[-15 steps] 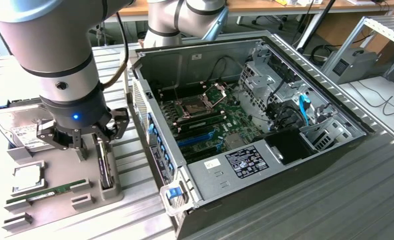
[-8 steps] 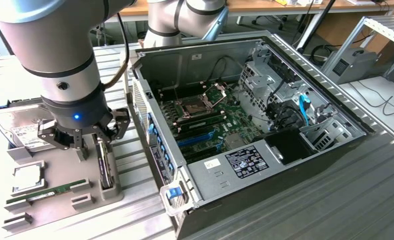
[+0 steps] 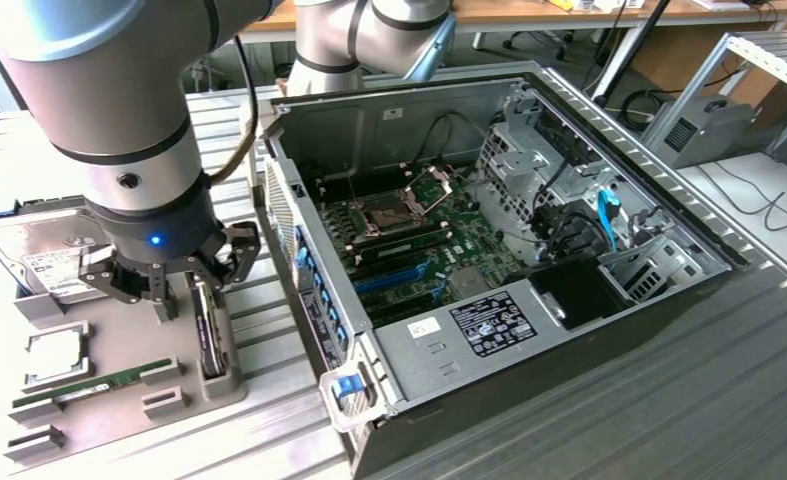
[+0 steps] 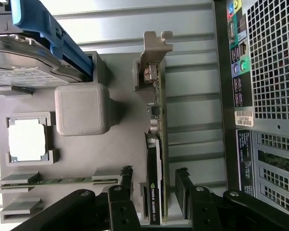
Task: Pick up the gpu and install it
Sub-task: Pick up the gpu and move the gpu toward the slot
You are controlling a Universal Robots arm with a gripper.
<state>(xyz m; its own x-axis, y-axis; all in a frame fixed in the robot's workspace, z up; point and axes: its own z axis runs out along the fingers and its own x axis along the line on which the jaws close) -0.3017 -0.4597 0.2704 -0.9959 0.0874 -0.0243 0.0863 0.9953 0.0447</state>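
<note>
Our hand [image 4: 155, 169] is open, with one of its fingers [image 4: 183, 185] on each side of the gpu [image 4: 159, 115], not touching. The card stands on edge in the gray tray [image 4: 120, 144], its long axis running between them. The computer case [image 3: 366, 120] sits toward the exterior view's right.

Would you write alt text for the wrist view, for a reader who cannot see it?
The open gripper straddles the gpu with a gap on each side; the card stands on edge in a grey tray. The tray also holds a hard drive, a processor and a memory stick; a computer case stands beside it.
</note>
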